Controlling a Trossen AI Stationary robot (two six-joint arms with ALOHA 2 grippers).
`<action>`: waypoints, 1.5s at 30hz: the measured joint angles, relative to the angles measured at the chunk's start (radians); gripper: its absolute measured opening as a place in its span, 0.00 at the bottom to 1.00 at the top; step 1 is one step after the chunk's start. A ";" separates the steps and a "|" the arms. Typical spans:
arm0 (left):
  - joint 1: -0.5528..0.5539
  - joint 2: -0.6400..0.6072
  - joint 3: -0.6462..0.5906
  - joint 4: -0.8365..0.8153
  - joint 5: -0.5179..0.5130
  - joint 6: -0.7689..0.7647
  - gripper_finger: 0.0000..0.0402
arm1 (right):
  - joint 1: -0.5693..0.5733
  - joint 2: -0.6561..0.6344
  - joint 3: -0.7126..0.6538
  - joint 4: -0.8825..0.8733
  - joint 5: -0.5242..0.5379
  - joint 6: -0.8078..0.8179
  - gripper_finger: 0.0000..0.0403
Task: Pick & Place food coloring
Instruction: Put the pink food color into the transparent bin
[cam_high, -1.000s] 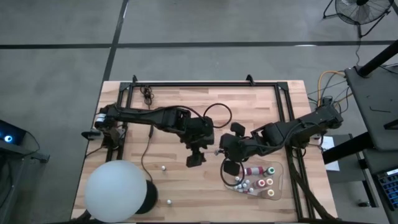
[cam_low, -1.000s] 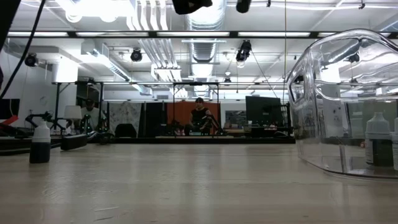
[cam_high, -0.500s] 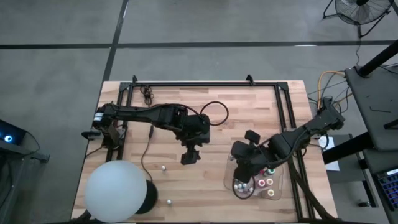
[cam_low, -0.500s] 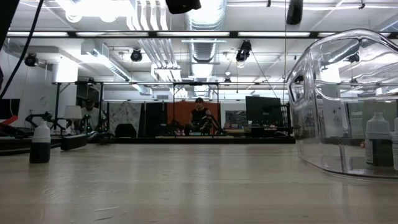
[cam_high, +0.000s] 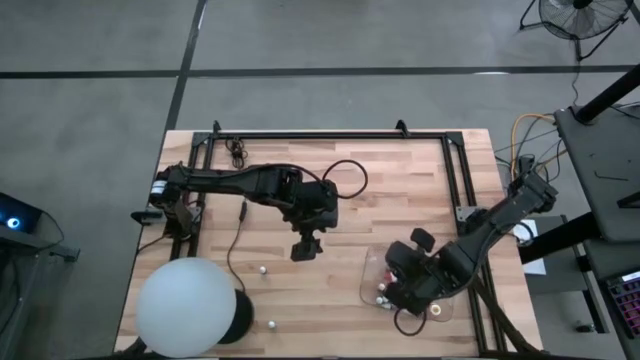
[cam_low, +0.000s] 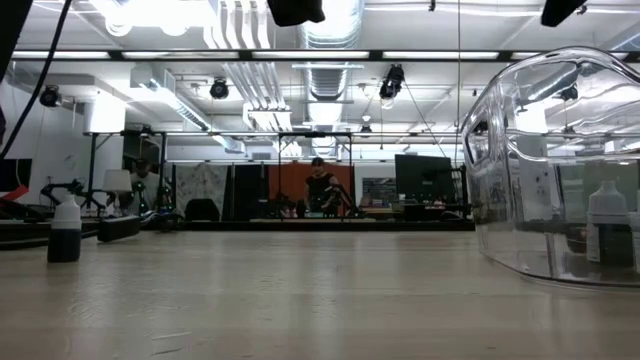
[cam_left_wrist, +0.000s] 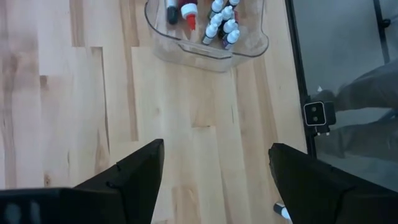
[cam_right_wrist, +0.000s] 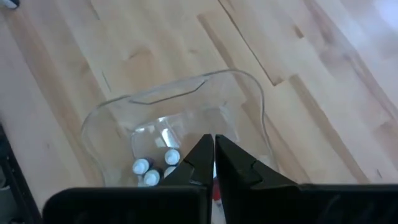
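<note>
— Food coloring bottles (cam_left_wrist: 219, 18) sat mostly in the clear tray (cam_high: 372, 275) near the bench's (cam_high: 270, 170) front right part; did you see any outside it?

— Two small ones lay loose on the wood, both to the right of the white ball (cam_high: 187, 305), one farther back than the other. In the low view a dark-bodied bottle (cam_low: 65, 230) stood upright far from the tray's wall.

— What had changed over the last second?

— The right gripper (cam_high: 400, 300) had swung from the tray's inner edge to a place directly over the tray, its arm now folded back toward the bench's right edge. The left gripper (cam_high: 308, 245) had barely shifted, drawing slightly back toward the middle.

— And the fingers?

— The right fingers (cam_right_wrist: 205, 158) were clenched together, tips touching, with nothing visibly between them, pointing down at the white caps inside the tray. Whether they touched any bottle I could not tell. The left fingers (cam_left_wrist: 134, 177) were spread wide and empty, hanging over bare wood with the tray ahead of them.
</note>
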 joint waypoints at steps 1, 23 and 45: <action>0.000 0.000 0.000 -0.003 0.000 0.000 0.65 | 0.002 0.000 0.000 0.000 0.000 0.003 0.02; -0.010 -0.001 -0.121 -0.204 0.045 -0.423 0.65 | -0.001 0.000 0.000 0.038 0.026 -0.115 0.02; -0.209 -0.223 -0.753 0.183 -0.295 -1.144 0.65 | -0.035 0.000 -0.025 0.191 0.063 -0.358 0.39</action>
